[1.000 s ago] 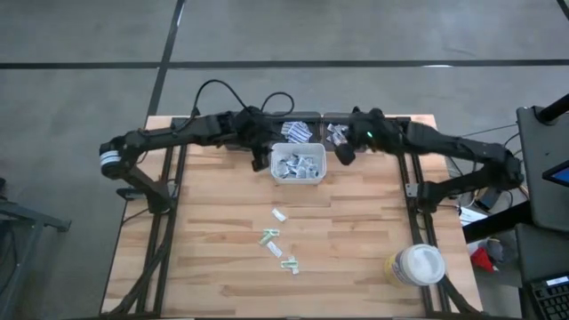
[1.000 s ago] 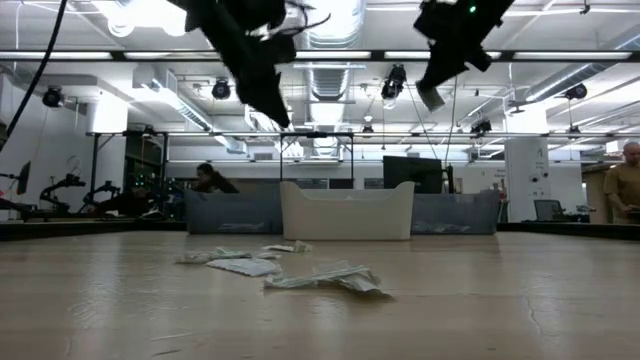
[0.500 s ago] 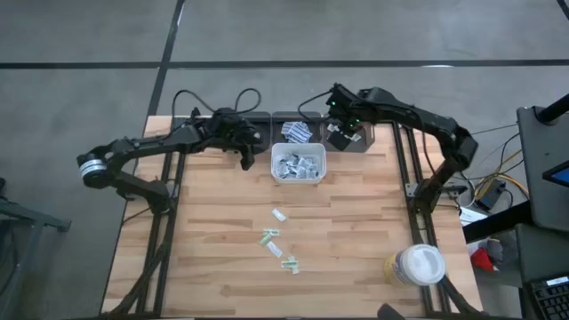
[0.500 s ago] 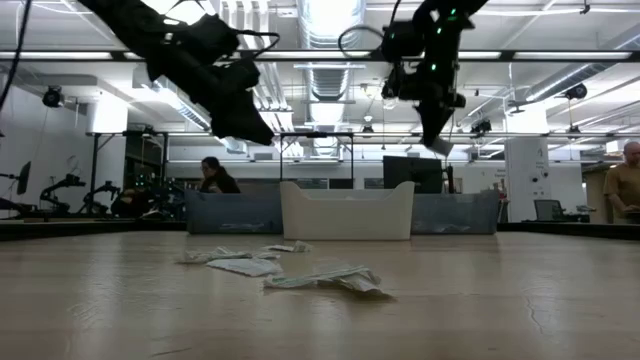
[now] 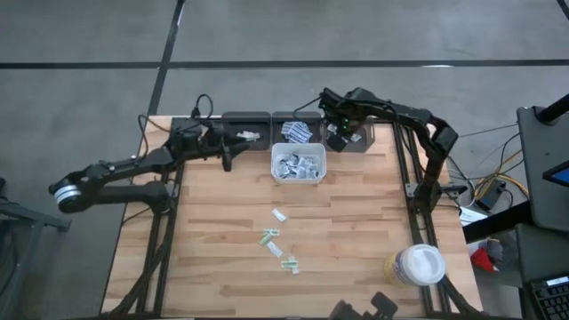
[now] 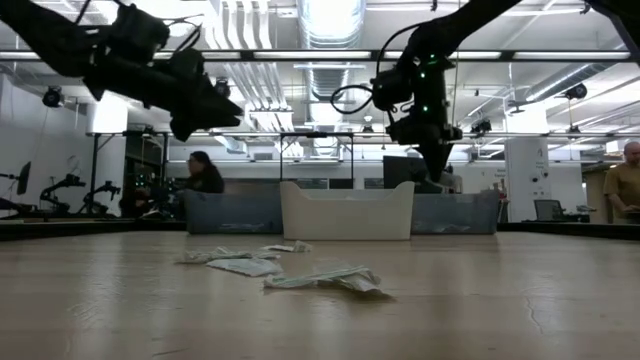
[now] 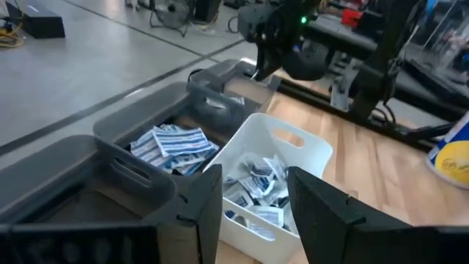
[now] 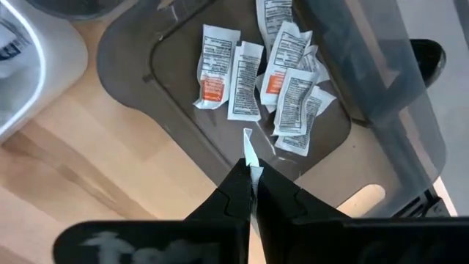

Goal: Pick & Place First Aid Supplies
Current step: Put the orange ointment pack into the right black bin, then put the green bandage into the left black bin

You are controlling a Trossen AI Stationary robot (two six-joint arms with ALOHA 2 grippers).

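My right gripper (image 5: 335,135) hangs fingers-down over the far-right grey bin (image 5: 358,142), shut on a thin white sachet (image 8: 248,147). Several sachets with orange print (image 8: 282,88) lie on that bin's floor. A white bin (image 5: 298,165) at the table's middle back holds many sachets. Several loose sachets (image 5: 271,238) lie flat on the wood nearer the front. My left gripper (image 5: 227,156) stands open, holding nothing, left of the white bin (image 7: 272,176) and pointing almost level toward it. My right gripper pinches the sachet between its two fingertips (image 8: 236,183) by one end (image 8: 250,167). The fingers come from above, pointing down. The sachet shows edge-on, sticks out below the tips and hangs clear above the grey bin's floor.
Two more grey bins stand along the far edge: a middle one (image 5: 296,131) with blue-striped sachets (image 7: 172,143) and a left one (image 5: 244,127). A white round lidded tub (image 5: 416,265) stands at the near right corner. Bare wood lies left and right of the loose sachets.
My right gripper has sunk toward the far-right grey bin and tipped to point down, keeping the sachet. My left gripper has drawn back from the white bin toward the table's left edge and has tipped toward level, staying open.
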